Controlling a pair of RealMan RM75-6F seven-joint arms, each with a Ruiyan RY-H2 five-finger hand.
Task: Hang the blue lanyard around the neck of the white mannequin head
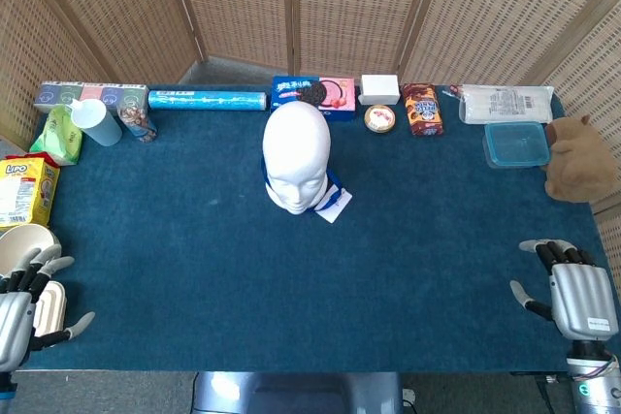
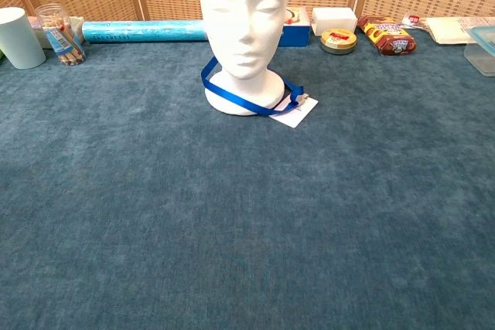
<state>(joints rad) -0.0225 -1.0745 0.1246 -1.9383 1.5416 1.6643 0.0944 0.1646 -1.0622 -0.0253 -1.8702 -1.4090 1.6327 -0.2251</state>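
We see the blue lanyard (image 2: pixel 236 95) looped around the neck of the white mannequin head (image 2: pixel 243 17), its card (image 2: pixel 295 111) lying on the blue tablecloth (image 2: pixel 247 222) just right of the base; our left hand (image 1: pixel 17 312) and right hand (image 1: pixel 578 296) hover at the near corners, fingers spread, holding nothing.

Left hand (image 1: pixel 17 322), right hand (image 1: pixel 580 298) empty, splayed.

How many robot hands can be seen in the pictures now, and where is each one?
2. The left hand is at the near left corner of the table, beside a white bowl. The right hand is at the near right corner. Both show only in the head view.
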